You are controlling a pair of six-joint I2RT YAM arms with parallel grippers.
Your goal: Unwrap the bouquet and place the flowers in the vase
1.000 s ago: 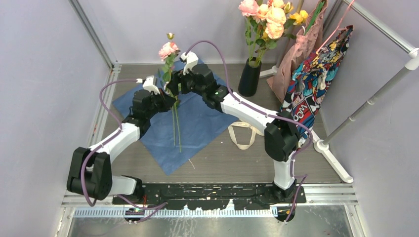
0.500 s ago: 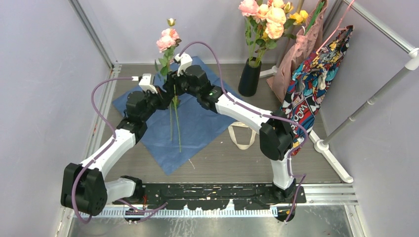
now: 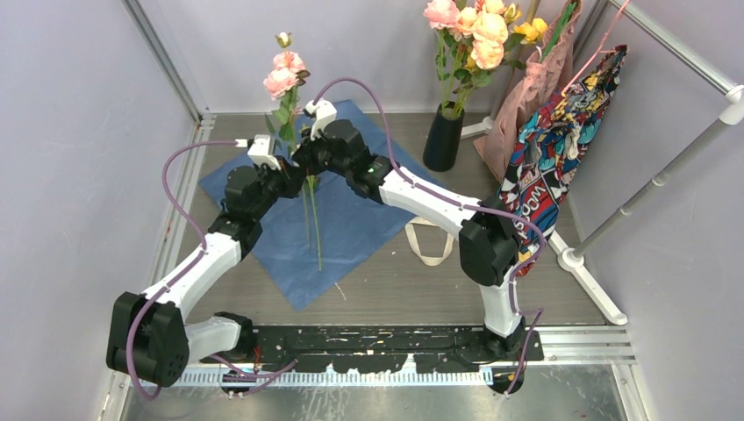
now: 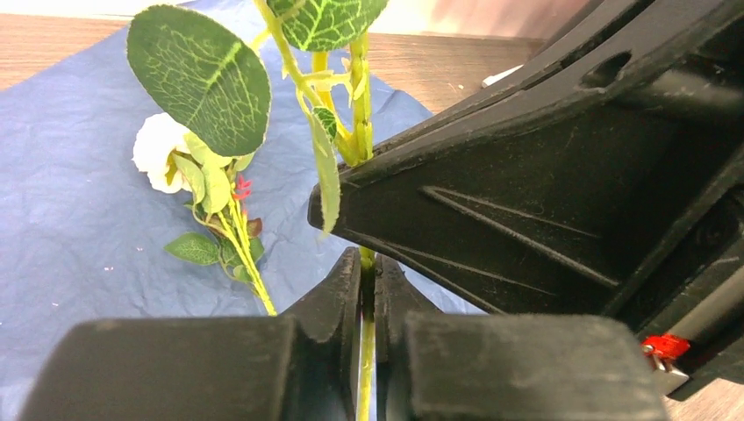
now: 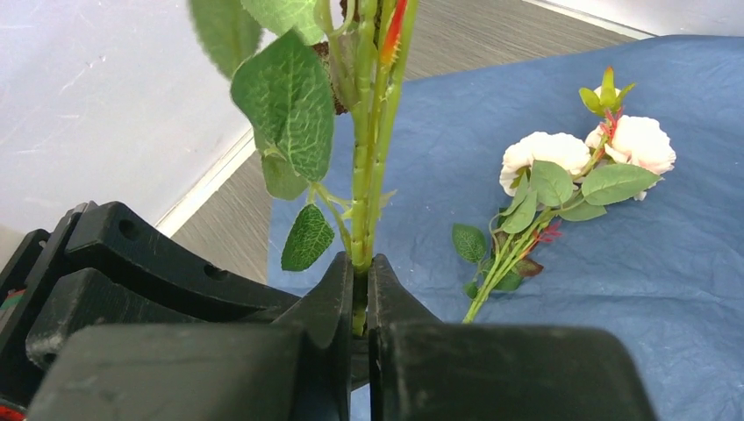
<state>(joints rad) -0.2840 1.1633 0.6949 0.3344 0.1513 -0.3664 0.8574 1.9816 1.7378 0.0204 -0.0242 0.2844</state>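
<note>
the right gripper has just clamped shut on the stems of the flowers, close beside the left gripper already clenched there, so the bunch stands upright over the blue paper, well apart from the vase, probably ready for a hand-over.

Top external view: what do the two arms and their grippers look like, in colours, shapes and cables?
The left arm and right arm have white links between bulky black joints. A purple cable loops along each. A small green light glows on the right arm. Each wrist carries a white camera mount. The fingers are matte black and taper to narrow tips.
</note>
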